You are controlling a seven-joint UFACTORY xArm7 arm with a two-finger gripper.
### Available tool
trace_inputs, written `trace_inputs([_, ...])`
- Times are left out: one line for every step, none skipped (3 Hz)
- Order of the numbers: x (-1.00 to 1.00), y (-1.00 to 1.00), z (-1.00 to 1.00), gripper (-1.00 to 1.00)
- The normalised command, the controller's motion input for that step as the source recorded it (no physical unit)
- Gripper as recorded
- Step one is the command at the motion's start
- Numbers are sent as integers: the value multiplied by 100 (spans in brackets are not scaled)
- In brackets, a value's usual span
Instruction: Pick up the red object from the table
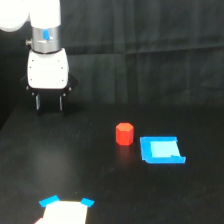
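Hanging vertical, gripper (49, 103) fingers parted, empty, well apart from red object (124, 134) on table (100, 190).

The arm (30, 15) comes in from the top corner on the exterior view's left, a thick white link bending down into a grey wrist (46, 39) with a small blue mark on it. Below that sits a blocky white housing, and under it the gripper (49, 104) points straight down. Its two short black fingers (38, 103) hang side by side with a clear gap between them (nothing sits in that gap). The fingertips look to be just above the dark surface, though contact is hard to judge from here.
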Motion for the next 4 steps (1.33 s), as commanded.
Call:
trace_inputs([100,-30,-35,100])
trace_inputs([100,-68,-61,100])
trace_inputs([100,-10,-90,32])
trace_inputs([100,-9,-79,95])
